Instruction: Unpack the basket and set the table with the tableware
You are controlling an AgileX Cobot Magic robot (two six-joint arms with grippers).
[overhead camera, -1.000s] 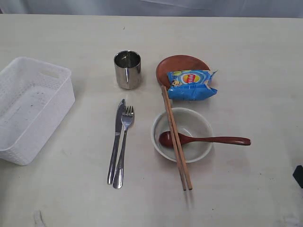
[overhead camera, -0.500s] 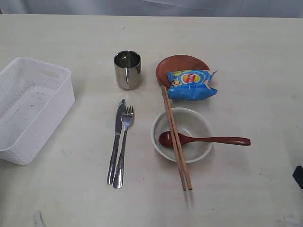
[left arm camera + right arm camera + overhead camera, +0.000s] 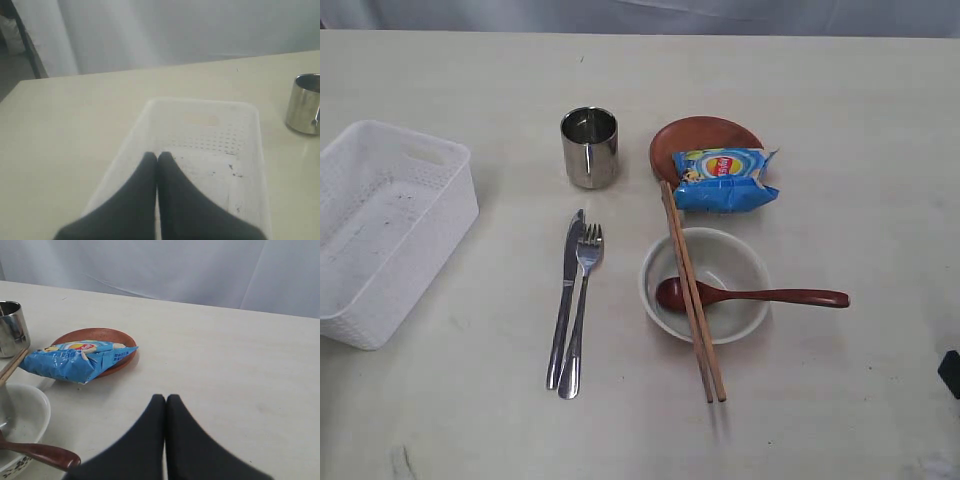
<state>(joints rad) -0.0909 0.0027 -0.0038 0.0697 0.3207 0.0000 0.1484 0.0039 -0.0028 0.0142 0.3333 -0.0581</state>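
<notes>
1. No displacement is detected against the earlier exterior frames; every item is found where it was.
2. The left tool (image 3: 158, 156) is seen pressed fully closed and holding nothing. It is aimed toward the basket (image 3: 448, 225), which is empty and stands at the table (image 3: 860, 150) edge on the left-arm side.
3. The right tool (image 3: 165, 397) is likewise closed tight and empty, over bare table, apart from the plate (image 3: 695, 135).
4. The tableware is laid out mid-table:
   - the cup (image 3: 589, 147);
   - the knife (image 3: 565, 300) and fork (image 3: 582, 310), side by side;
   - the bowl (image 3: 740, 262), with the spoon (image 3: 770, 296) resting in it;
   - the plate, under a blue chip bag (image 3: 725, 178);
   - the chopsticks (image 3: 705, 350), laid across the bowl with one end at the plate rim.
5. Unpacking is judged complete.
6. Hazard: the chopsticks and the overhanging spoon handle are only loosely supported. They could be rolled off, or the bowl tipped, by a sweep of the right arm.
</notes>
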